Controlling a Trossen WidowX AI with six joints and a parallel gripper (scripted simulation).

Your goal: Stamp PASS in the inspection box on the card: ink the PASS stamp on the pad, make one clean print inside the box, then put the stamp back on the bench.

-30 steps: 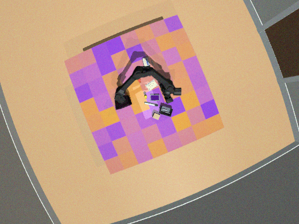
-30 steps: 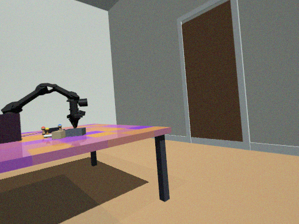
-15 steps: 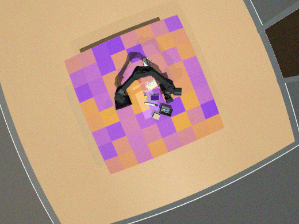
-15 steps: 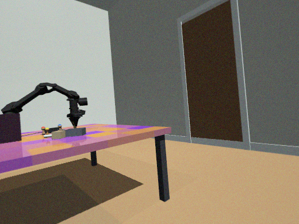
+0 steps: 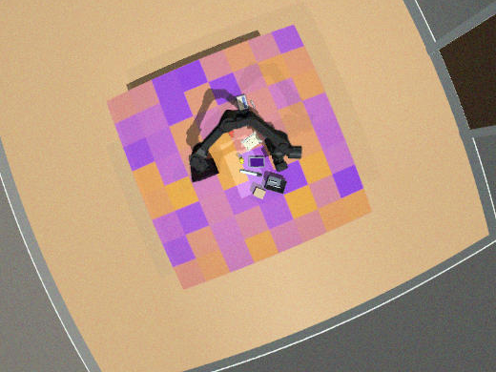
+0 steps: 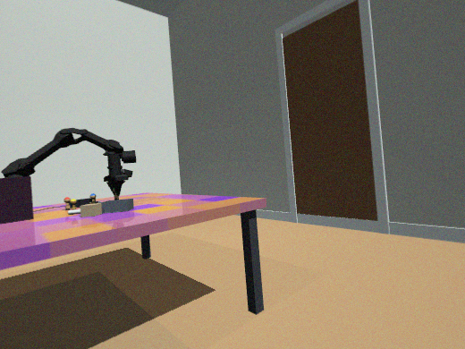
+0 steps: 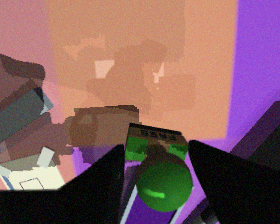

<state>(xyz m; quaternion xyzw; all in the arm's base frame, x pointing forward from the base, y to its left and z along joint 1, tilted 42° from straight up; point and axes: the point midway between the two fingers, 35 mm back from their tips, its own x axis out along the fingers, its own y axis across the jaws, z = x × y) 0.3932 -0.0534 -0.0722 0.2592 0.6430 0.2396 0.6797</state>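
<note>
My gripper (image 6: 116,195) (image 7: 156,148) is shut on the PASS stamp (image 7: 164,184), which has a green ball knob and a block with lettering on its side. The stamp is upright just above the bench; its underside is hidden. A dark purple rectangle with a light grey rim (image 5: 257,161) (image 7: 150,213), seemingly the ink pad, shows below and behind the stamp in the wrist view. The cream card (image 5: 250,140) (image 7: 50,176) lies to the left in the wrist view. Part of an outlined box shows on it, with no print visible in that part.
A black box (image 5: 275,182), a tan block (image 5: 258,193) (image 6: 91,209) and a white marker (image 5: 249,172) stand near the pad. Yellow-knobbed (image 5: 241,160) and red-knobbed (image 5: 231,134) stamps are nearer the arm's base. A dark teal block (image 7: 20,112) is beyond the card.
</note>
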